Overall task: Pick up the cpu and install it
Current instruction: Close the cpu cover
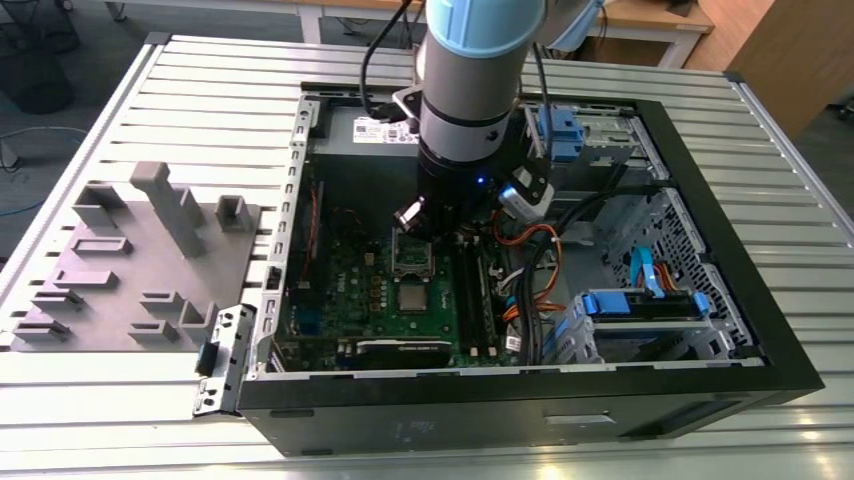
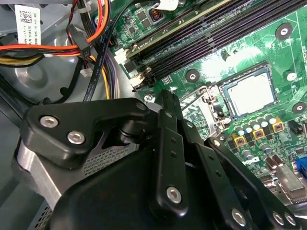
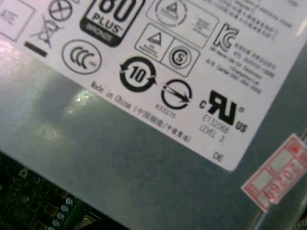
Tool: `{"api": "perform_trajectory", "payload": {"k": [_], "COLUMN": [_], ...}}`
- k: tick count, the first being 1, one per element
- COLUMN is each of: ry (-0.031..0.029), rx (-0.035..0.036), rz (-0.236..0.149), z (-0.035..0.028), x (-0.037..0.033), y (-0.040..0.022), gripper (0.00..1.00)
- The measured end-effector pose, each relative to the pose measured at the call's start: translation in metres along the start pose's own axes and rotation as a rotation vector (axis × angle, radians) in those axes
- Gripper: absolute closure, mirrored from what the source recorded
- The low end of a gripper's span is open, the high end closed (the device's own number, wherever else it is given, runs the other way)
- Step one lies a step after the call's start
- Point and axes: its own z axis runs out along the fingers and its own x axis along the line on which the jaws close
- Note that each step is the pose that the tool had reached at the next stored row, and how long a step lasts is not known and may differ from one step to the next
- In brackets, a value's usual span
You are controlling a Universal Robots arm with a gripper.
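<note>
Gripper (image 1: 437,228): low inside the open computer case (image 1: 747,330), above the green board (image 1: 350,290); it is together.
Contact: clear of the cpu.
Cpu (image 1: 416,298) (image 2: 251,94): flat in its socket, silver top up, just near of the gripper.
Socket frame (image 1: 411,258): open, between gripper and cpu.

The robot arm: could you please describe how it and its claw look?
The arm is a grey cylinder with a pale blue joint cap, a black wrist section showing a small blue light, and a black cable running alongside. In the second wrist view the claw is black, jointed bars with silver screws.
</note>
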Motion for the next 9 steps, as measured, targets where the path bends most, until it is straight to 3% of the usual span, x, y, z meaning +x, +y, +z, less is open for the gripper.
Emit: {"api": "perform_trajectory", "payload": {"k": [9], "ry": [-0.0044], "rx": [-0.0012], "rz": [0.000], "z": [-0.0002], "x": [0.0034], "y": [0.0020], "gripper": [0.89]}}
